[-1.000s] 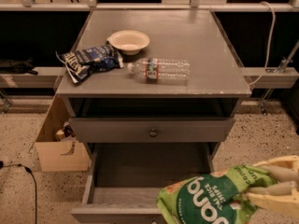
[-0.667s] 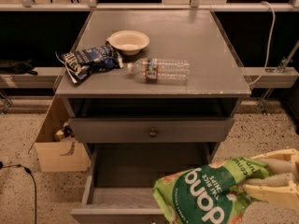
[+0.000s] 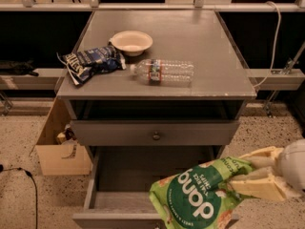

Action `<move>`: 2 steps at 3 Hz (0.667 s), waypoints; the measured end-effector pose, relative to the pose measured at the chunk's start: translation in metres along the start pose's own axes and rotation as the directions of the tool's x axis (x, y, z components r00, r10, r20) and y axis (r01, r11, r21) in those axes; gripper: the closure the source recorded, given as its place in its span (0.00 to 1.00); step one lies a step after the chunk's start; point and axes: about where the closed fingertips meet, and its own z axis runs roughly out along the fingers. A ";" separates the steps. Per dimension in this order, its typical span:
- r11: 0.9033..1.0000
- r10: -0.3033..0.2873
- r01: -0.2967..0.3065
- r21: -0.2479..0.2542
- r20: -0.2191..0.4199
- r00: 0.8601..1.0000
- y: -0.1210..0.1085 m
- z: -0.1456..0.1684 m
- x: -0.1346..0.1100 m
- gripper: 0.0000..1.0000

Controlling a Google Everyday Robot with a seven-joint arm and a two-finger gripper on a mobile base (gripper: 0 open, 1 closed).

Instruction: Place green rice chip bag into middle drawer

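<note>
Shifted a little to the left since a second ago, together with the gripper (image 3: 237, 171): green rice chip bag (image 3: 200, 200), held in mid-air at the lower right of the view. Glossy, crinkled light green film, with a dark green round logo, white lettering upside down from this angle, and tan chips pictured near the edges. Pinched at its right end between two pale, cream-coloured fingers, closed tight on the film. Rounded white wrist behind the gripper, at the far right edge.

Behind the bag and partly covered by it: middle drawer (image 3: 133, 175), pulled out, a deep grey wooden box with flat inner floor and straight side walls in sight. Front right corner hidden by the bag; not possible to tell whether the bag hangs over the box or in front of it.

Just above, a shut grey drawer front (image 3: 119, 133) with one small round knob (image 3: 156, 136), then a dark open slot under the top.

On the flat grey surface (image 3: 200, 32): a shallow round cream bowl (image 3: 131, 42) towards the back left; a dark blue and white chip bag (image 3: 90, 63), crumpled, at the left edge just in front of the bowl; a clear plastic water bottle (image 3: 164, 72) lying on its side near the middle.

Left of the cabinet, on speckled flooring (image 3: 19, 142), an open cardboard box (image 3: 59, 159) with small items inside, too dim to name. Thin black cable (image 3: 29, 180) curling across the floor nearby.
</note>
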 end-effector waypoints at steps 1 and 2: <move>0.994 0.075 -0.085 -0.072 -0.132 0.988 -0.018 0.054 0.028 1.00; 0.981 0.160 -0.185 -0.057 -0.304 0.939 -0.040 0.098 0.084 1.00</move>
